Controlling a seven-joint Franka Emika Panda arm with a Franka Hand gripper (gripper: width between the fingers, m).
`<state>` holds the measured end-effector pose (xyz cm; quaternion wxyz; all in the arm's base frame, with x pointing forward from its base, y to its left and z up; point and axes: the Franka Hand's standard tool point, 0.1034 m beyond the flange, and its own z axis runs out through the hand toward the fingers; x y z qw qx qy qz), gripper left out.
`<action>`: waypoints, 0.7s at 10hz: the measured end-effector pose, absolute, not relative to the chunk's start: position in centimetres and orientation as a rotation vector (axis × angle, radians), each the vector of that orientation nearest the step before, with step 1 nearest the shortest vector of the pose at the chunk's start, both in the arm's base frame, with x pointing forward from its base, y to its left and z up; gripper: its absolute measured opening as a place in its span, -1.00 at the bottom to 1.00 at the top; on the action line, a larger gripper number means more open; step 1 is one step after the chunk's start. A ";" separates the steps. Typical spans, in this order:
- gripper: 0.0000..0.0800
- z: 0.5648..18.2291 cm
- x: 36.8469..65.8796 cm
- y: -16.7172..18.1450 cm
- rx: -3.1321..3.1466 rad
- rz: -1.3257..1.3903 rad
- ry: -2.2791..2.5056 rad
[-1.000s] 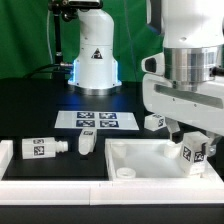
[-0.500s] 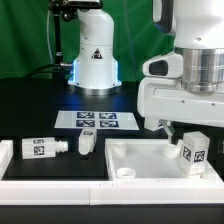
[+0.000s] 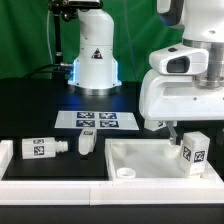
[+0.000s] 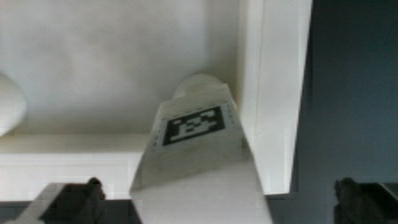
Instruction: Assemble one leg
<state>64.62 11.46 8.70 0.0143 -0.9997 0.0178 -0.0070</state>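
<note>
Legs: four, stubby white plastic, tagged. Panel: one, white, smooth, square. Claw spread apart, clamping nothing.

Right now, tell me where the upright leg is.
The leg stands upright on the white square panel at the exterior view's right, just beneath the gripper.

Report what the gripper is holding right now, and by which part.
Nothing. The gripper is open, with its fingertips clear on either side of the leg, which stands upright by itself on the white panel.
</note>
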 end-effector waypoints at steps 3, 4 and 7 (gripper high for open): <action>0.03 8.7 64.6 11.5 -3.101 -0.018 0.219; -0.29 8.7 64.6 11.5 -3.091 -0.017 0.316; -0.29 8.7 64.6 11.4 -3.002 -0.022 0.810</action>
